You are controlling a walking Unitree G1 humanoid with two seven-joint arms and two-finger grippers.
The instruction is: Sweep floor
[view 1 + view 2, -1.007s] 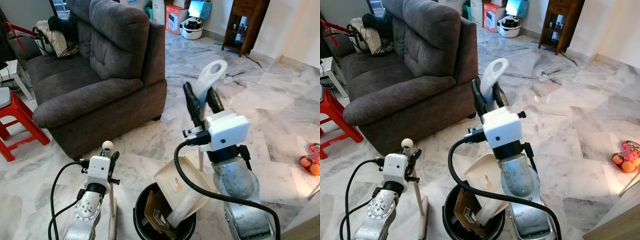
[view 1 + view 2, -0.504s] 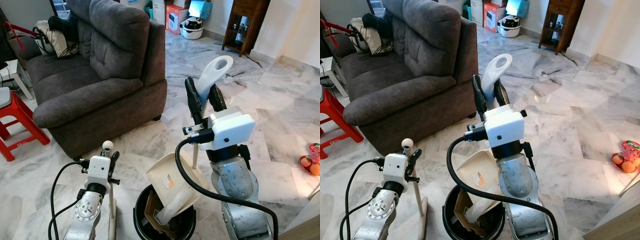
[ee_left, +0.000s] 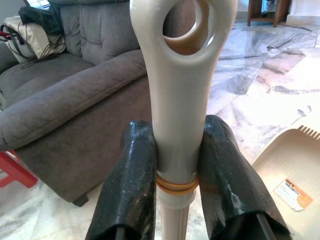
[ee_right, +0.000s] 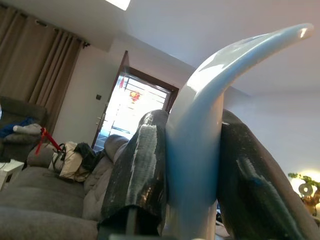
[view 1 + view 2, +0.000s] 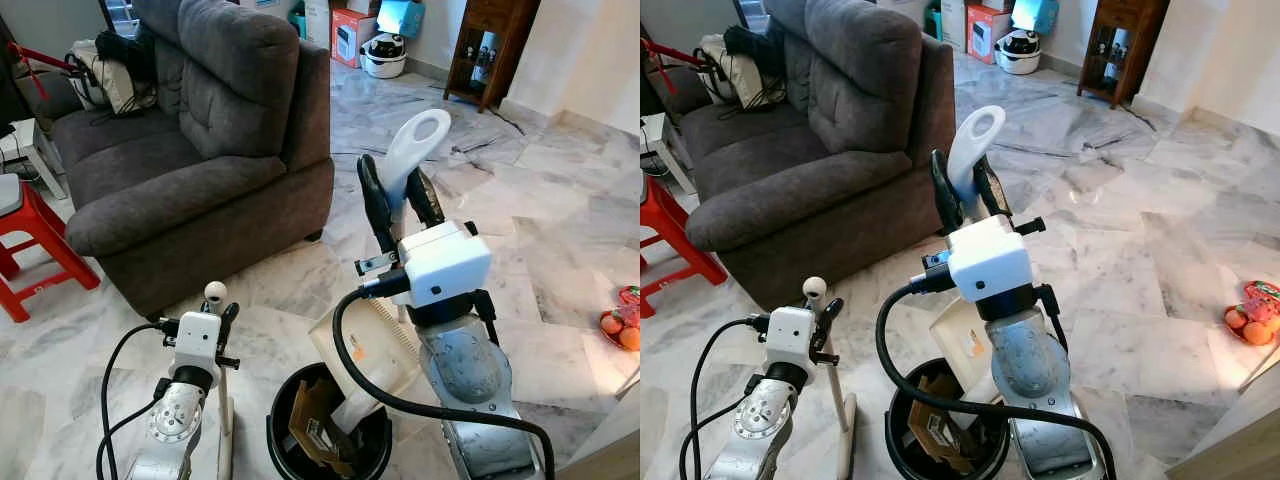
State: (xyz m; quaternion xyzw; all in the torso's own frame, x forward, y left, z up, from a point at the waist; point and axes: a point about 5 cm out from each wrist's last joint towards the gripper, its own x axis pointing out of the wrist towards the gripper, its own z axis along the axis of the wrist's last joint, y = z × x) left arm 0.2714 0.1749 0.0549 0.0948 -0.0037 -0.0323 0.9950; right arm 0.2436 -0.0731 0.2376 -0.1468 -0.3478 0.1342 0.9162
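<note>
My right gripper (image 5: pixel 395 197) is shut on the white loop handle (image 5: pixel 414 140) of a cream dustpan (image 5: pixel 368 347). The pan tilts down over a black bin (image 5: pixel 283 443) that holds cardboard scraps. In the right wrist view the white handle (image 4: pixel 210 90) sits clamped between the gripper's black fingers (image 4: pixel 142 170). My left gripper (image 5: pixel 221 312), lower left, is shut on the cream broom handle (image 5: pixel 214 292), which stands upright. The left wrist view shows that handle (image 3: pixel 182 75) with its hanging hole, gripped between both fingers (image 3: pixel 132 185), and the dustpan (image 3: pixel 290 170) beside it.
A grey sofa (image 5: pixel 200 150) stands close on the left, with a red stool (image 5: pixel 35 240) beyond it. Marble floor stretches ahead and right. A bag of fruit (image 5: pixel 622 325) lies at the right edge. A wooden cabinet (image 5: pixel 490 40) and boxes (image 5: pixel 350 35) stand at the back.
The right arm swung the dustpan handle right, then back left. The pan now hangs slightly higher over the bin. The left arm and broom have not moved.
</note>
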